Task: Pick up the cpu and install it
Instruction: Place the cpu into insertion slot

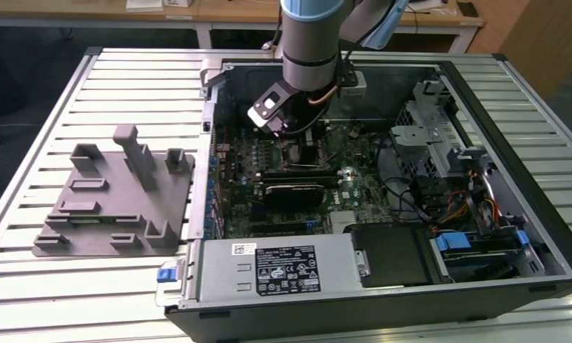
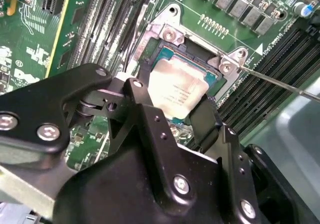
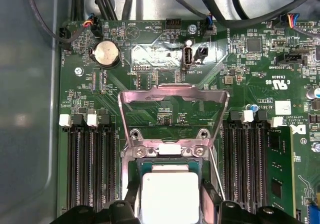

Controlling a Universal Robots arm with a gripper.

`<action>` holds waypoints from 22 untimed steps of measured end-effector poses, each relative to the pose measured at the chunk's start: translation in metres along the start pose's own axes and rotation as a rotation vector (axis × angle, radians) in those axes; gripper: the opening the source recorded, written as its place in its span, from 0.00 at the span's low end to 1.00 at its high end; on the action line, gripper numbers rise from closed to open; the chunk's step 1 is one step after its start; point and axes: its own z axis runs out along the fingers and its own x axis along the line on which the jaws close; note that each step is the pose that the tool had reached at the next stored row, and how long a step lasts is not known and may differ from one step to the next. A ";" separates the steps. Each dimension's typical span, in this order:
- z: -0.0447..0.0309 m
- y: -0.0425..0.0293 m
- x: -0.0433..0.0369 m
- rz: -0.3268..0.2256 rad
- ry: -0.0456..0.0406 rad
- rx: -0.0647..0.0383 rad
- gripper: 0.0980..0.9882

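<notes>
worktop (image 1: 124, 286): carries the fixture plate (image 1: 114, 214) and the computer case (image 1: 553, 236) side by side.
fixture plate: on the exterior view's left, near the case.
computer case: lying open on the exterior view's right, with the motherboard (image 1: 362, 186) flat inside.
power supply (image 1: 277, 268): in the case along its near wall, in front of the motherboard.
drive cage (image 1: 439, 143): in the case, on the exterior view's right of the motherboard.
cpu (image 3: 170, 194): in the motherboard's socket (image 2: 172, 33), between the two open fingers of the claw (image 2: 175, 96).
load plate (image 3: 172, 89): swung open from one edge of the socket.
memory slots (image 3: 90, 169): in banks on both sides of the socket.
coin cell (image 3: 106, 52): on the board beyond the load plate from the cpu.
</notes>
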 end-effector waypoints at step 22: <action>-0.0109 0.0006 0.0001 0.000 0.0007 0.000 0.54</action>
